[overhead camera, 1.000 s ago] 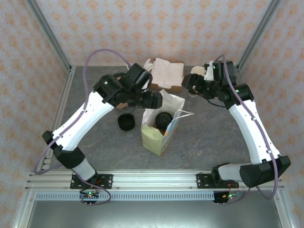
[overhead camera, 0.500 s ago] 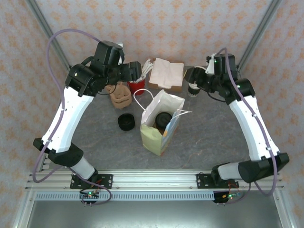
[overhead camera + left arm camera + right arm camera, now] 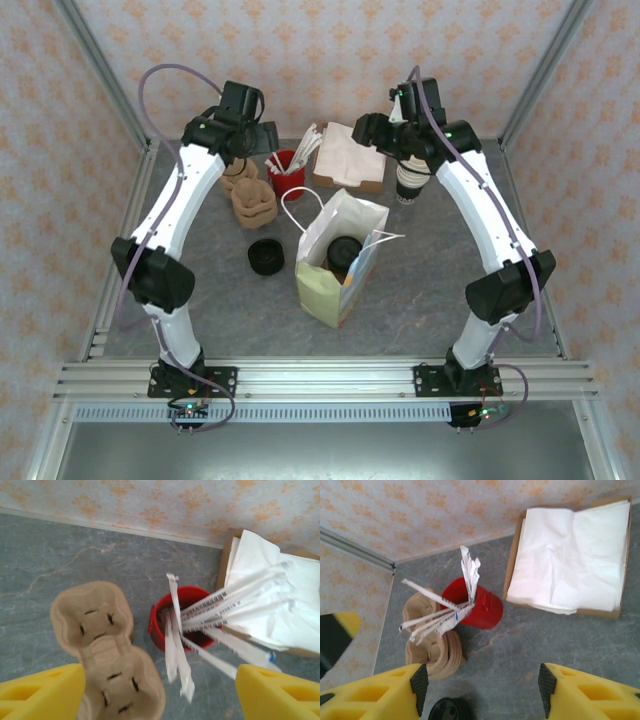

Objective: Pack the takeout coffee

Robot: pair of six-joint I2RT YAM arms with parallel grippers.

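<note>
- Left gripper (image 3: 157,682): up high, back-left of the paper bag (image 3: 322,288). Yellow fingers (image 3: 42,692) spread wide, nothing btwn them, holding nothing.
- Pulp cup carriers (image 3: 252,200): a stack, back-left of the bag and well apart from it. The left wrist cam looks down on them at a slant.
- Black lid pile (image 3: 266,257): squat, on the grey table (image 3: 430,270) just left of the bag, not touching it.
- Red cup (image 3: 287,180): behind the bag's left corner, right beside the carriers. It's stuffed w/ paper-wrapped straws (image 3: 235,597) that fan out over the rim.
- The bag: upright mid-table, mouth open, white handles up.
- Takeout coffee (image 3: 345,248): inside the bag, standing upright. Its black lid shows thru the open mouth; cup wall mostly hidden by the bag.
- Napkins (image 3: 350,150): white, in a cardboard tray, straight behind the bag.
- Right gripper (image 3: 481,680): up over the napkin tray, behind the bag. Yellow fingers (image 3: 370,695) apart, black pads (image 3: 419,680) facing in, nothing gripped.
- Nested cup stack (image 3: 408,182): back-right of the bag, partly tucked behind the right arm.
</note>
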